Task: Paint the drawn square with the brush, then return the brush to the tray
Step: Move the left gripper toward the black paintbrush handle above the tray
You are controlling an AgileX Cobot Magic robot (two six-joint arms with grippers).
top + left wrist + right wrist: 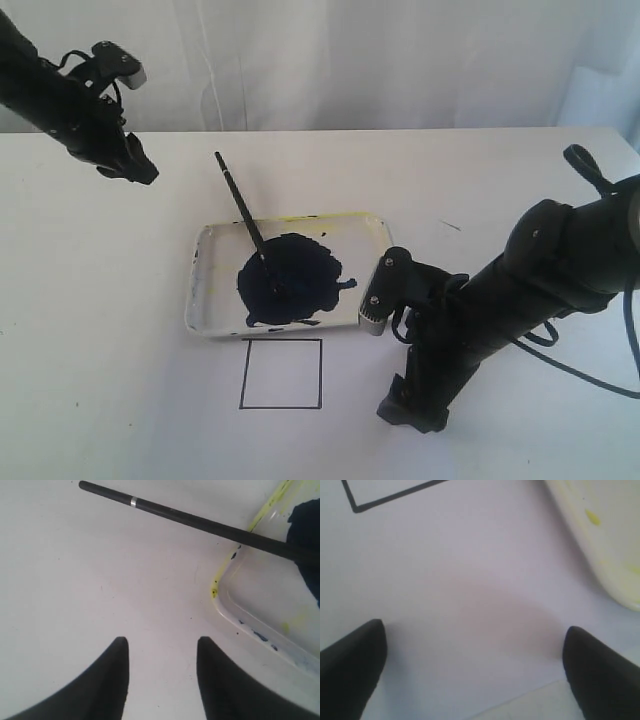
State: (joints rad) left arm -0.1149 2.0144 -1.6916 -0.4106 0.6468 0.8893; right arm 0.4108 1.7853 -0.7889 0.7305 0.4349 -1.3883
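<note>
While left gripper (162, 640) hangs raised, right gripper (475, 627) sits low beside tray (212, 270).

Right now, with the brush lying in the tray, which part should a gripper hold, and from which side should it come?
Grip the brush on its bare handle, which sticks out past the rim of the tray; its tip lies in the paint blob. Probably come from above with the open left gripper, nearest that end, jaws across the thin shaft.
</note>
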